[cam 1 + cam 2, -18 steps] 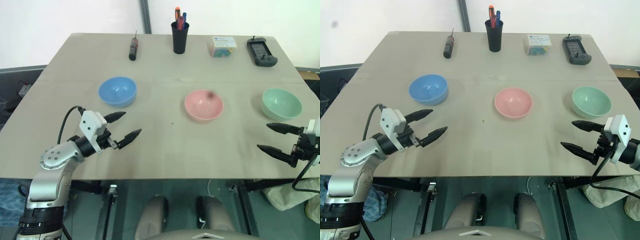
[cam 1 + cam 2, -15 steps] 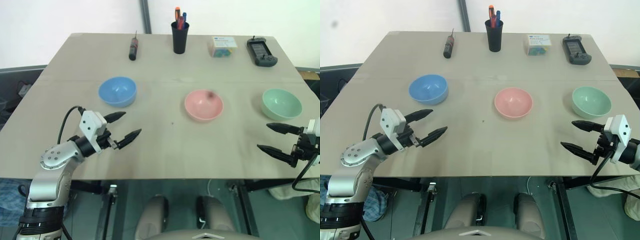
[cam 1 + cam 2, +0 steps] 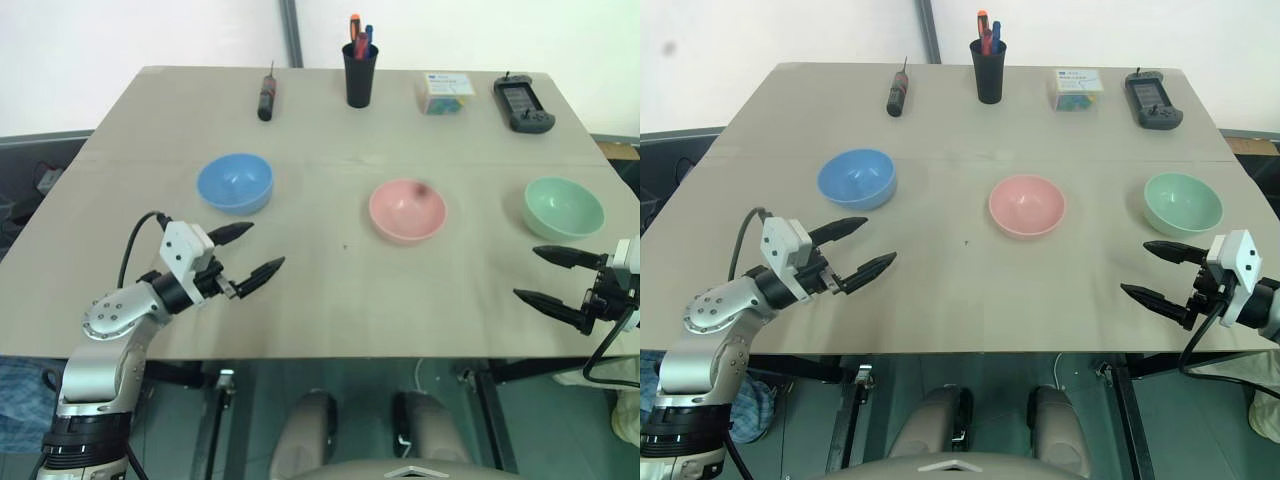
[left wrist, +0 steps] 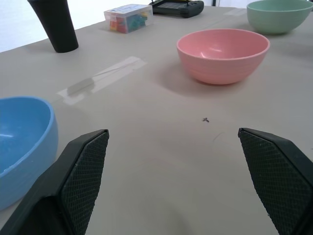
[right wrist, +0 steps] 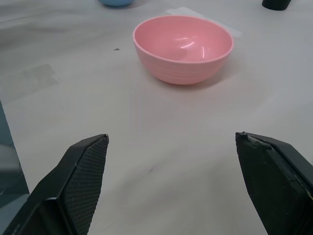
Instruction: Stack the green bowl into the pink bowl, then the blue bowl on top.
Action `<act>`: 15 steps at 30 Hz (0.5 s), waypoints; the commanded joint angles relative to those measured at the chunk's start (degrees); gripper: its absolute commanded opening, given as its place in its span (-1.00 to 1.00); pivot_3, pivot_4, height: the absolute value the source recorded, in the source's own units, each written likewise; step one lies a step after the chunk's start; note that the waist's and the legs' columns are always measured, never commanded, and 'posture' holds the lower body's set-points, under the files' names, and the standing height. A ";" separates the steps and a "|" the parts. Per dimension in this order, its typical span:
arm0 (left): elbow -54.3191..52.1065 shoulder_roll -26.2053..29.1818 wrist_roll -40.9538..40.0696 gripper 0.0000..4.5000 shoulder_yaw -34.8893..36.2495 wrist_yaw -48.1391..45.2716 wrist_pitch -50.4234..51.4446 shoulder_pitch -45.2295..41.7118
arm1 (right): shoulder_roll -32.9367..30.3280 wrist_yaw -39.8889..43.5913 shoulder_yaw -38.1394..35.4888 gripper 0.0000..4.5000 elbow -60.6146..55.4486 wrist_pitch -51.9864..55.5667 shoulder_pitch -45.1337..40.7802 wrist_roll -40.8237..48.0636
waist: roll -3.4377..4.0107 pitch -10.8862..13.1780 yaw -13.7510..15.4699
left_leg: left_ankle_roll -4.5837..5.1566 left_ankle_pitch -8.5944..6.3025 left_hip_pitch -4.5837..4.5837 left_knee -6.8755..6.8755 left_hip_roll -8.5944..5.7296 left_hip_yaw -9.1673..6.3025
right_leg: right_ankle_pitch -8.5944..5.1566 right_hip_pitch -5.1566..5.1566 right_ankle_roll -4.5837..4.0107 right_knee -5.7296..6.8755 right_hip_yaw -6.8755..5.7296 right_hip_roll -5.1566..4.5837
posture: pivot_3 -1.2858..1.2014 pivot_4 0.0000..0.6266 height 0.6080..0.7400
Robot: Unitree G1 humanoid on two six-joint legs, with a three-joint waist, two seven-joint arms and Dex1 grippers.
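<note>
Three bowls stand apart in a row across the table's middle. The blue bowl [image 3: 235, 183] is on the left, the pink bowl [image 3: 407, 210] in the centre, the green bowl [image 3: 563, 208] on the right. My left gripper [image 3: 253, 254] hovers open and empty near the front edge, just in front of the blue bowl [image 4: 22, 147]. My right gripper [image 3: 540, 276] is open and empty too, just in front of the green bowl, pointing toward the pink bowl [image 5: 182, 48]. The left wrist view also catches the pink bowl [image 4: 223, 54] and the green bowl [image 4: 279, 14].
Along the far edge of the table [image 3: 330, 290] lie a screwdriver [image 3: 266, 95], a black pen cup [image 3: 360, 70], a small clear box [image 3: 445, 92] and a black handheld device [image 3: 522, 103].
</note>
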 commanded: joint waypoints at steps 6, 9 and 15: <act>-0.84 -1.13 -3.88 1.00 2.55 -1.89 -2.35 -0.96 | -0.48 -0.98 0.54 0.95 -2.68 -0.25 -1.87 0.23 | 0.00 0.00 0.00 | 0.00 0.00 0.00 0.00 0.00 0.00 | 0.00 0.00 0.00 0.00 0.00 0.00 | 0.03 -0.52 1.00; -1.05 -1.89 -5.77 1.00 3.48 -2.56 -3.26 -1.21 | -1.48 -3.20 3.25 0.95 -4.97 2.72 -4.51 -0.67 | 0.01 0.00 -0.16 | 0.00 0.00 0.01 0.00 0.01 0.01 | 0.00 0.00 0.00 0.00 0.00 0.01 | 0.03 -0.52 1.00; -1.44 -3.31 -8.29 1.00 4.40 -2.43 -3.91 -1.80 | -3.33 -6.43 12.16 0.95 -8.27 4.68 -14.65 -6.17 | 0.02 -0.01 -0.18 | 0.00 0.00 0.03 0.02 0.01 0.03 | 0.00 -0.01 0.00 0.01 0.02 0.02 | 0.03 -0.52 1.00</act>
